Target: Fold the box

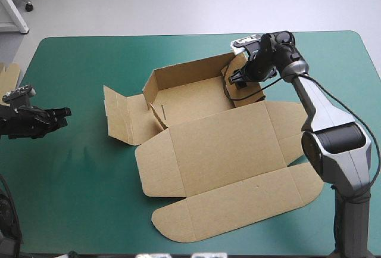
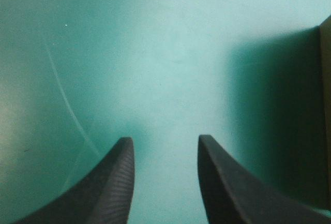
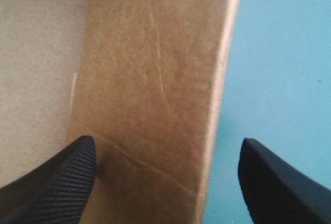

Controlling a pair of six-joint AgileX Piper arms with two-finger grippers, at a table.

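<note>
Straddling a flap of the box point(image 3: 155, 53), right gripper point(image 3: 166, 144) spread wide; left gripper point(image 2: 165, 140) spread above cover point(image 2: 155, 43)

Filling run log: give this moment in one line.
box: lid flat | right gripper: open astride its wall | left gripper: open, apart

Tabletop point(image 1: 77, 168) under a teal-green cover, corners rounded, fills most of the high view. Spare piece of brown board point(image 1: 7, 76) at the tabletop's left edge, toward its far corner, only partly in view. Faint pale curved streak point(image 2: 67, 105) on the tabletop cover, left wrist view.
</note>
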